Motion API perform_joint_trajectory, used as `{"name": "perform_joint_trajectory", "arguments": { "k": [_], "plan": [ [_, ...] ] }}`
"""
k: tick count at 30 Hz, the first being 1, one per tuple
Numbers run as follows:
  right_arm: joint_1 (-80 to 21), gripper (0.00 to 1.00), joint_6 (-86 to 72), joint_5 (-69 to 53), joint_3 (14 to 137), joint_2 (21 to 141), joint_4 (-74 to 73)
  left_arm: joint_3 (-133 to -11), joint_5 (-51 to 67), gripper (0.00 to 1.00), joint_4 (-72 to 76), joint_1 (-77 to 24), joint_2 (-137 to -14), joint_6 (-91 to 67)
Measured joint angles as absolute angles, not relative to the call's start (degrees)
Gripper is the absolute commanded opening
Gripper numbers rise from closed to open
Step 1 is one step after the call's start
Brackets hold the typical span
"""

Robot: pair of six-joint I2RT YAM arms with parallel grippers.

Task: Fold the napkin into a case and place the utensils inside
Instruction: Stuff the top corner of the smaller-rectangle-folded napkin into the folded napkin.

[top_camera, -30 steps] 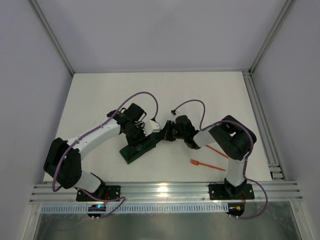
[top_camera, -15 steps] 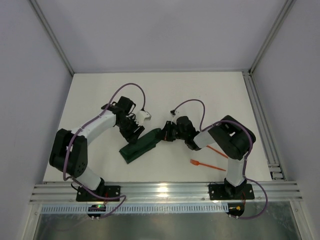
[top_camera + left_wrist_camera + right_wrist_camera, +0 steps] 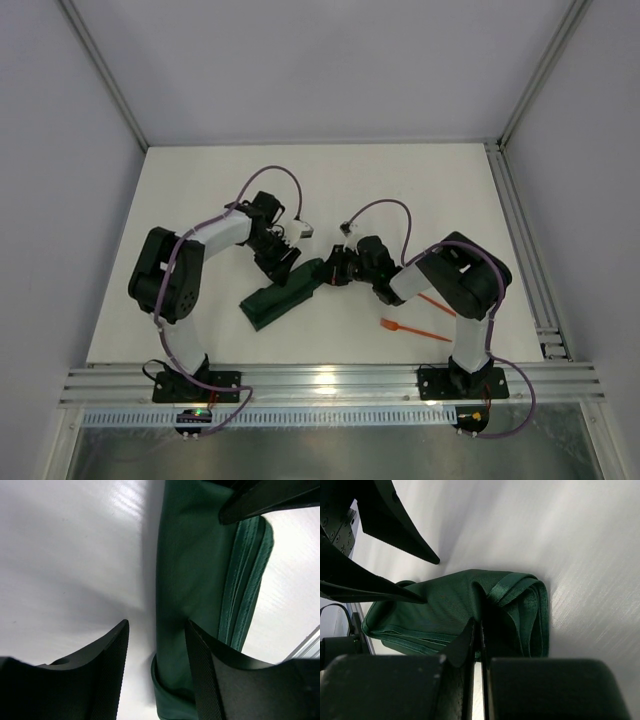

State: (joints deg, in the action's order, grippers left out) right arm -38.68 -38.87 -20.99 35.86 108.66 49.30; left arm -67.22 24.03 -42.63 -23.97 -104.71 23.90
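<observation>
From the case (image 3: 280,295), you pass freely toward six o'clock over the table (image 3: 300,345); the right arm (image 3: 462,282) and utensils (image 3: 415,331) bar three o'clock.

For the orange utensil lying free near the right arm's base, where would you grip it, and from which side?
Probably mid-handle, straight down from above, jaws across its narrow width. The orange utensil lies flat on the table, long and thin, with bare surface along both sides. Its wider end points left.

Green case (image 3: 283,293) lies diag.; orange utensils (image 3: 415,329) apart, right.
</observation>
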Motion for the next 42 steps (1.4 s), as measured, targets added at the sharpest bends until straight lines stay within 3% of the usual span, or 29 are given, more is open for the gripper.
{"name": "perform_joint_trajectory", "arguments": {
  "k": [7,14,18,23,30,32,36,42],
  "plan": [
    [-38.68,0.04,-38.83,-20.97,35.66,108.77,49.93,-67.53,26.3,0.49,-43.29,-26.33,-105.47,23.97],
    [-38.65,0.04,-38.92,-20.95,35.03,109.65,52.73,-67.77,28.71,0.42,-43.72,-26.96,-106.76,22.83],
    [-38.65,0.04,-38.94,-20.93,34.94,109.91,53.12,-68.4,30.39,0.3,-43.77,-26.87,-108.2,21.12],
    [-38.68,0.04,-38.92,-20.93,34.89,109.91,53.17,-68.31,32.4,0.02,-43.77,-26.87,-109.34,19.77],
    [-38.68,0.04,-38.39,-21.12,34.89,109.86,53.06,-68.2,33.28,0.0,-43.94,-26.87,-109.43,19.44],
    [-38.68,0.09,-37.74,-21.17,34.89,109.73,52.8,-68.1,33.01,0.0,-43.86,-26.96,-109.16,19.44],
    [-38.68,0.34,-36.62,-22.02,35.38,108.6,50.78,-67.68,30.15,0.0,-43.7,-27.55,-107.94,19.44],
    [-38.65,0.45,-34.3,-23.09,38.2,106.32,45.5,-67.57,24.8,0.0,-43.72,-27.86,-106.37,19.42]
  ]
}}
